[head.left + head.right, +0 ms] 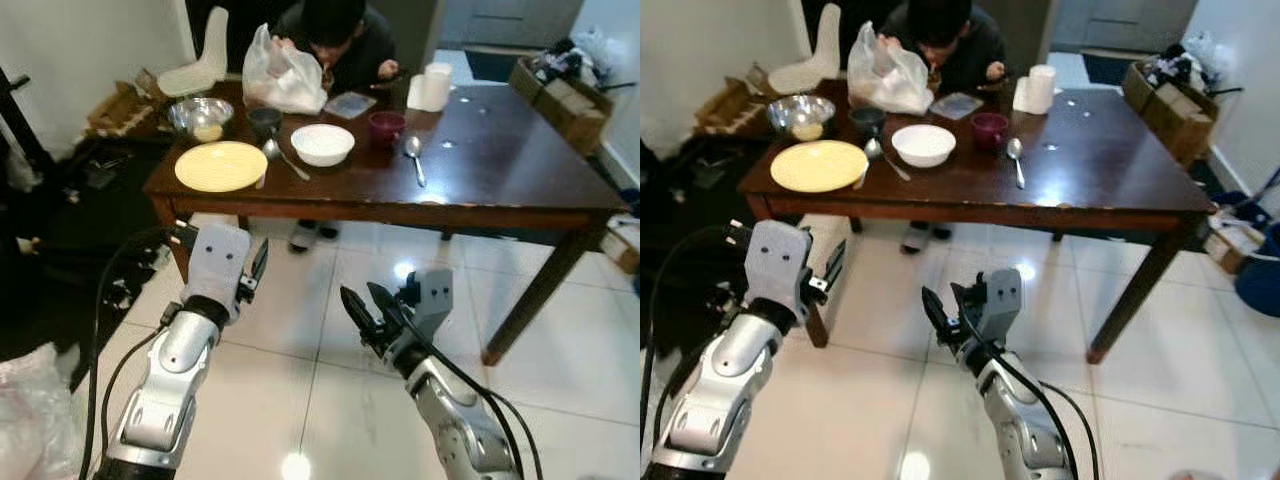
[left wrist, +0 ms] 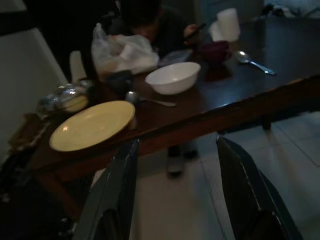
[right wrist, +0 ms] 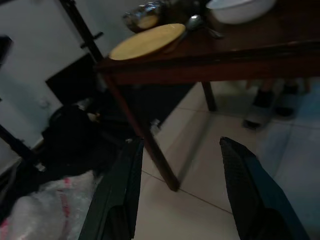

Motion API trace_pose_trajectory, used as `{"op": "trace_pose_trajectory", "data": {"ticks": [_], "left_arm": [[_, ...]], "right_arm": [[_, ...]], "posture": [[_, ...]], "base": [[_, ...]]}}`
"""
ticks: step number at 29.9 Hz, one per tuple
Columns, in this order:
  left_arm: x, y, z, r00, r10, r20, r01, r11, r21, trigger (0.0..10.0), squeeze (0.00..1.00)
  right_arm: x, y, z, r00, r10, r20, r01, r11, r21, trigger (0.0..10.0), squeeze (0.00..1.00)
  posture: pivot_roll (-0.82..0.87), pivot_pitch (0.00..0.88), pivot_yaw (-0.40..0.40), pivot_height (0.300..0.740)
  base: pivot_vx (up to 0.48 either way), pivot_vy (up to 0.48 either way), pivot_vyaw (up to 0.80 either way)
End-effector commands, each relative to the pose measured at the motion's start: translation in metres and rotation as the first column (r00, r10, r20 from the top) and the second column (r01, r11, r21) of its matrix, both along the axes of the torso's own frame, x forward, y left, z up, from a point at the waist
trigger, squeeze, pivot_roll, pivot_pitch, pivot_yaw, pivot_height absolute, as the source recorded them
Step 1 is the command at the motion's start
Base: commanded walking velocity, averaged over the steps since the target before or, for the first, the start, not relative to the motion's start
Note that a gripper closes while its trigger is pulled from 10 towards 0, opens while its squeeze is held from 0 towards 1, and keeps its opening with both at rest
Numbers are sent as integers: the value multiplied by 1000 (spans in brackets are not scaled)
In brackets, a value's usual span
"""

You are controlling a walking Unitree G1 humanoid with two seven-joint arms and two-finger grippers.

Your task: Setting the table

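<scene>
barely begun, by the look of it: yellow plate (image 1: 221,166), white bowl (image 1: 322,144) and two spoons (image 1: 415,158) bunched upper left on the wooden surface (image 1: 500,160). left tool (image 1: 257,270) and right tool (image 1: 362,308) wide, empty, in front of the table.

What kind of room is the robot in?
Probably a dining room at someone's home. There's a dark wooden table with a yellow plate, a white bowl and spoons on it, and a person eating there.
</scene>
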State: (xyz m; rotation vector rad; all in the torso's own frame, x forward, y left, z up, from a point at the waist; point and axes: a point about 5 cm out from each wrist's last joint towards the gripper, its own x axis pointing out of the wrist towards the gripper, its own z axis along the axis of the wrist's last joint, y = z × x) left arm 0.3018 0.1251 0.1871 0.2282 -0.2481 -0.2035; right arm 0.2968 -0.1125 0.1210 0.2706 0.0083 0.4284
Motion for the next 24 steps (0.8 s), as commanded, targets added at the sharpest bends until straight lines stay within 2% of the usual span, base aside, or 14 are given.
{"op": "trace_pose_trajectory", "data": {"ticks": [1,22,24], "left_arm": [[-1,0,-3,1000,-3,-4,3,1000,7,10000,0],[-3,-5,-4,1000,-29,-6,29,999,14,10000,0],[-3,-6,-4,999,-32,-6,32,999,14,10000,0]], "right_arm": [[0,0,-2,1000,-5,-6,5,1000,-1,10000,0],[-2,0,-5,1000,-12,-15,12,1000,1,10000,0],[-2,0,-5,1000,-11,-17,11,1000,0,10000,0]], "posture": [[-24,0,91,740],[-25,0,98,740],[-25,0,98,740]], "base": [[428,0,0],[434,0,0],[403,-255,0]]}}
